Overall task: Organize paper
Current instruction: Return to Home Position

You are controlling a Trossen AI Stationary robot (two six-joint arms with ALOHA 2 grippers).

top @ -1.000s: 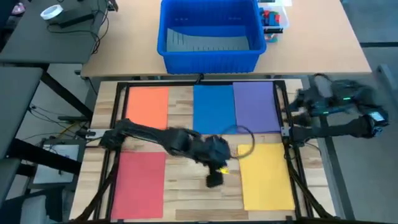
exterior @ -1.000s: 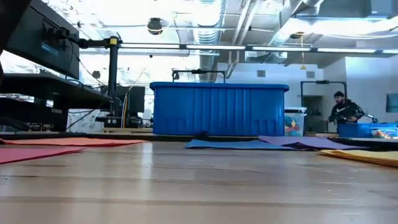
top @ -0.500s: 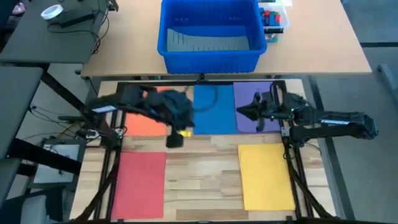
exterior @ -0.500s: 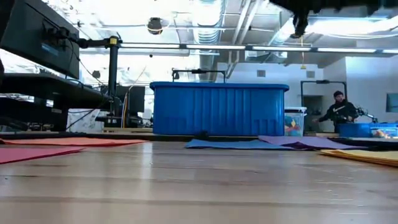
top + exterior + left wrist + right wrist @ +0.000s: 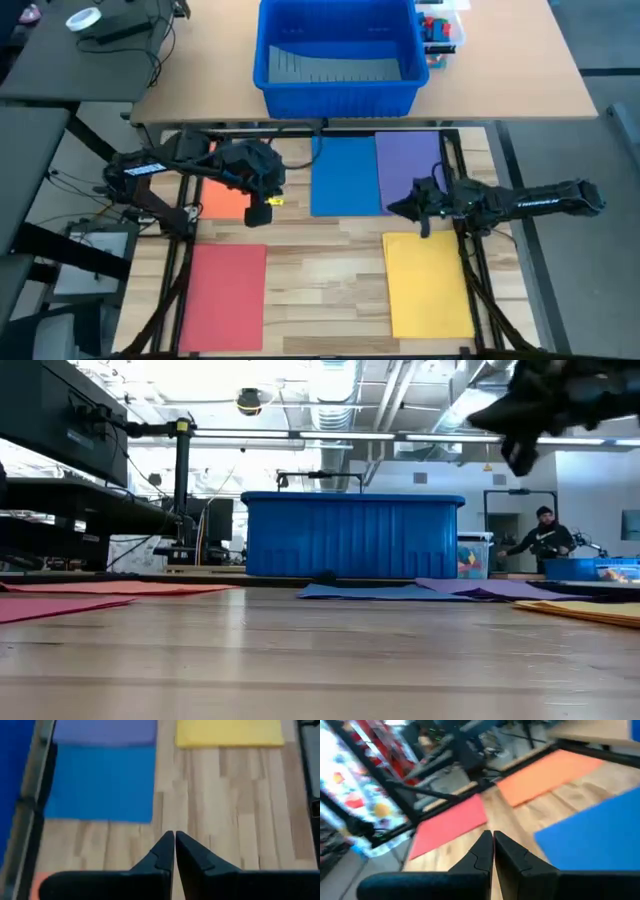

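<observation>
At the left side of the table, the orange paper is found at the far end and the red paper at the near end, well apart, with bare wood between them. The left gripper is held above the near inner corner of the orange sheet. In the left wrist view its fingers are seen pressed together with only a hairline slit between them, and nothing is gripped.

At the centre, the blue paper is laid flat at the far end. The purple paper is set directly beside it; whether the edges merely touch or overlap cannot be told. The right gripper is held over the near edge of the purple sheet, pointed toward the left arm. Its fingers are likewise drawn together, and nothing is carried.

The yellow paper is laid at the near right, square to the table edge.

Beyond the frame, a blue bin is set on a second table. In the low view, a person is noted far off at the right.
</observation>
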